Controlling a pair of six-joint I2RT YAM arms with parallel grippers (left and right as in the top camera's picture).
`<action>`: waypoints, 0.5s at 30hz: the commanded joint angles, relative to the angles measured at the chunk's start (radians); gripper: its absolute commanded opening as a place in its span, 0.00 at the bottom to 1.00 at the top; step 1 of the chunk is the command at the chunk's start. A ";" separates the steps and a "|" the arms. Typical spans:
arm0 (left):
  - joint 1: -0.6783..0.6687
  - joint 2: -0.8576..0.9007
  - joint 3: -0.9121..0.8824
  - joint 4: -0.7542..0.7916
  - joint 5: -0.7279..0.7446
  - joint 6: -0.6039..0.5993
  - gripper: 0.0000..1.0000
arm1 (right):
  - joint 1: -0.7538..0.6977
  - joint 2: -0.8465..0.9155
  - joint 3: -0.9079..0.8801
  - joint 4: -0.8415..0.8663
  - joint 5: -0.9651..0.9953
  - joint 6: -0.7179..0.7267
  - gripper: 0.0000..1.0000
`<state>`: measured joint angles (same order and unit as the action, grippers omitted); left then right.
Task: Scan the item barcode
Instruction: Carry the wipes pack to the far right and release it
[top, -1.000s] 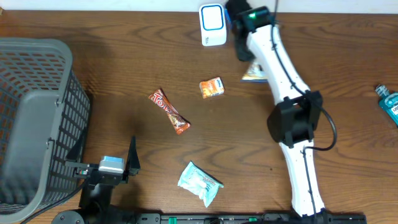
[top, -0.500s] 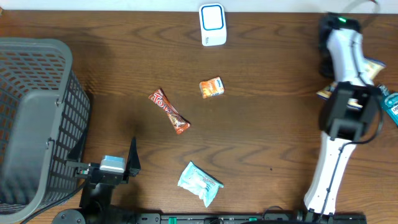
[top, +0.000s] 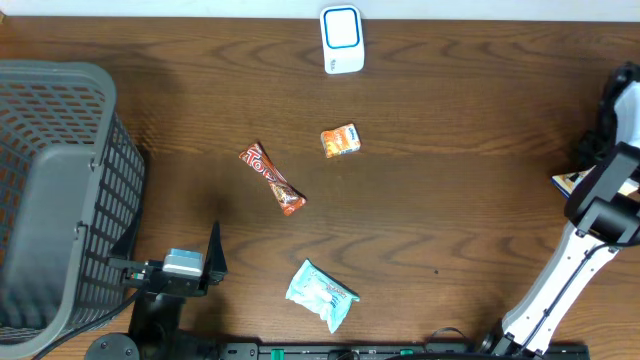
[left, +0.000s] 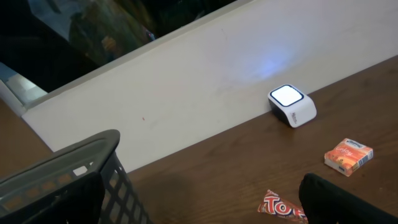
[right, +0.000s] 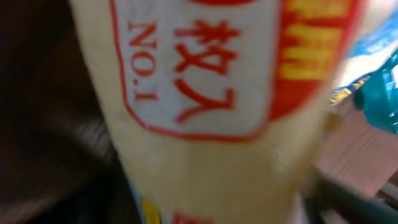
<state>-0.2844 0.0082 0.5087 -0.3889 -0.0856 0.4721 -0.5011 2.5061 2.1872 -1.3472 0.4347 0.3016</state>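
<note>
The white scanner (top: 342, 40) with its blue face stands at the table's far edge, lit in the left wrist view (left: 292, 106). My right gripper (top: 590, 160) is at the right table edge, far from the scanner. A cream packet (right: 211, 124) with red print fills the right wrist view, blurred, between wide-set dark fingers. Only its corner (top: 563, 182) shows from above. My left gripper (top: 168, 248) stands open and empty near the front left.
A grey basket (top: 50, 200) fills the left side. A red bar wrapper (top: 272, 180), a small orange pack (top: 340, 140) and a pale teal packet (top: 320, 293) lie mid-table. Something teal (right: 379, 93) lies right of the cream packet.
My right arm has swung from beside the scanner to the right table edge, taking the cream packet along. Its jaws now look spread. The left arm has not moved.
</note>
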 joint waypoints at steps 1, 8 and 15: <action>-0.005 -0.005 0.002 0.000 -0.013 0.006 1.00 | 0.016 -0.119 0.058 -0.007 -0.077 -0.002 0.99; -0.005 -0.005 0.002 0.002 -0.013 0.006 1.00 | 0.085 -0.322 0.058 0.020 -0.348 0.002 0.99; -0.005 -0.005 0.002 0.032 -0.013 0.006 1.00 | 0.290 -0.420 0.058 0.013 -0.718 0.021 0.99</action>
<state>-0.2844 0.0086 0.5087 -0.3695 -0.0856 0.4721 -0.3027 2.0796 2.2444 -1.3293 -0.0643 0.3073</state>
